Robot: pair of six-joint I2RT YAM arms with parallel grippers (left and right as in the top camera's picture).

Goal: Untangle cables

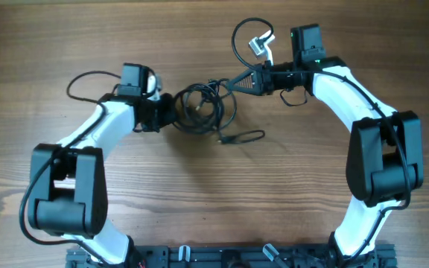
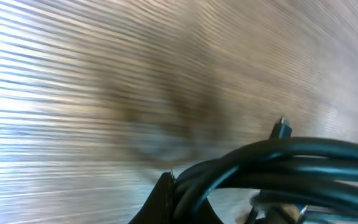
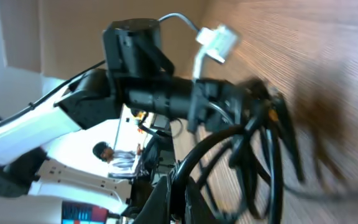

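Observation:
The cables (image 1: 203,108) are a tangled coil of thin black cords held up above the wooden table between my two arms, with one plug end trailing at the front (image 1: 233,138). My left gripper (image 1: 171,112) is shut on the coil's left side; the left wrist view shows several black cords (image 2: 272,165) pinched at my left gripper's fingertips (image 2: 176,196). My right gripper (image 1: 233,83) is shut on a cord at the coil's upper right; the right wrist view shows a cord (image 3: 222,146) between my right gripper's fingers (image 3: 176,199) and the coil hanging beyond.
A thick black wire with a white wrist camera loops from the right arm at the back. Another arm wire (image 1: 80,80) loops behind the left arm. The arm bases (image 1: 229,257) stand at the table's front edge.

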